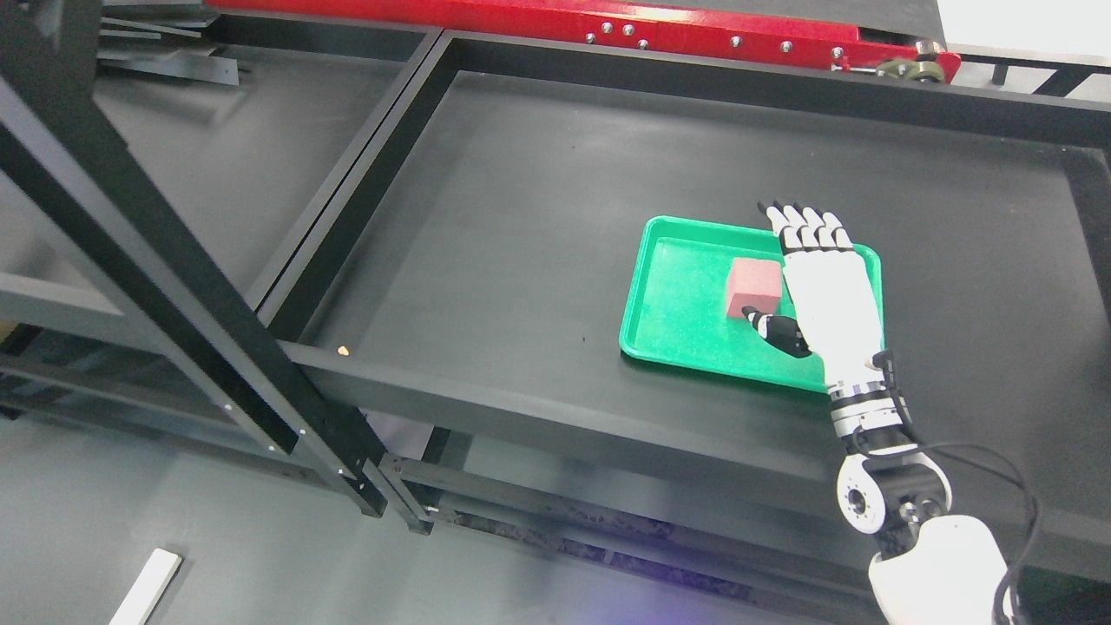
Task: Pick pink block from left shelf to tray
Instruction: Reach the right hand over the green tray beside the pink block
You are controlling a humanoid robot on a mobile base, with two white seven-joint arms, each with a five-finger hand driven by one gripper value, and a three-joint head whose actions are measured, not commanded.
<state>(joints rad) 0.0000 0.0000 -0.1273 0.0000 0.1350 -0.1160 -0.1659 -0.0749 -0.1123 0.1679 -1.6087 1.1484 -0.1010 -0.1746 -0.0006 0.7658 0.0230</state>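
Observation:
A pink block (752, 285) rests inside the green tray (673, 299) on the black shelf surface. My right hand (816, 273) hovers over the tray's right half, just right of the block, with its fingers (803, 226) stretched flat and its thumb (768, 325) near the block's lower corner. The hand is open and holds nothing. My right arm rises from the lower right corner. The left arm does not show.
The black shelf surface (538, 200) is framed by raised black rails, with a second bay (217, 148) to the left. A thick black diagonal beam (147, 252) crosses the left side. A red bar (608, 26) runs along the back. A small orange speck (344, 351) sits on the front rail.

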